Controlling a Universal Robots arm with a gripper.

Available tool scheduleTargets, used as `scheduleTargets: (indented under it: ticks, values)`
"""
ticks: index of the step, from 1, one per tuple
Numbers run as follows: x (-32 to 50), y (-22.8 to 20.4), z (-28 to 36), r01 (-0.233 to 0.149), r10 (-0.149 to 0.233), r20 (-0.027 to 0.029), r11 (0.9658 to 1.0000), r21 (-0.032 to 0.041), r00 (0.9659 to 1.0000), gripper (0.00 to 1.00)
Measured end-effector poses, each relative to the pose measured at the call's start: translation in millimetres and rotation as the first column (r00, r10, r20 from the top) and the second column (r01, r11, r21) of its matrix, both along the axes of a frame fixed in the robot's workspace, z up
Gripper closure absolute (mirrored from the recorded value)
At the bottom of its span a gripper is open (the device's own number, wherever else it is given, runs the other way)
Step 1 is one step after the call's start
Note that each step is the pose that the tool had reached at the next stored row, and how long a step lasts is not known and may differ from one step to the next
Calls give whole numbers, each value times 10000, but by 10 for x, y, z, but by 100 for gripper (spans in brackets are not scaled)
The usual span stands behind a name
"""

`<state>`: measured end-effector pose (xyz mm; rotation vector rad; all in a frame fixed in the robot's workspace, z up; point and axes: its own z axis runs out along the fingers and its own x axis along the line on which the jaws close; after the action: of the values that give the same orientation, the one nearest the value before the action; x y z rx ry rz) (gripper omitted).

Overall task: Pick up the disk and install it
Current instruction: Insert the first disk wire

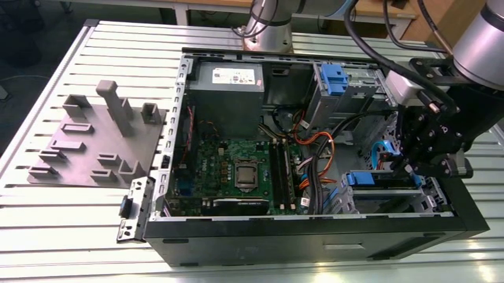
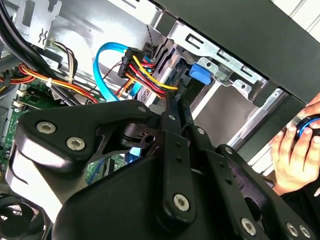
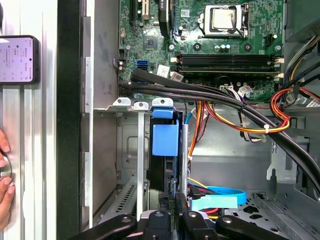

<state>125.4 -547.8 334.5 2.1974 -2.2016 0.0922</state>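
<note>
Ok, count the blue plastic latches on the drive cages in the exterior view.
2. One blue latch is on the drive cage beside the power supply. The second latch is on the nearer cage, under the arm, which may hide more.

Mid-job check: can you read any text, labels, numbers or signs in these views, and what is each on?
No text can be quoted; all of it is too small to read.
White sticker on the power-supply box: print too small to read.
Handheld screen: characters too small to read.
Motherboard: markings too small to read.
</note>
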Motion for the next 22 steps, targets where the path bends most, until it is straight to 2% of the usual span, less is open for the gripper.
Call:
scheduleTargets:
  ticks: [22]
  values:
    - [0, 8, 12, 10, -10, 0, 10000, 10, 10000, 84]
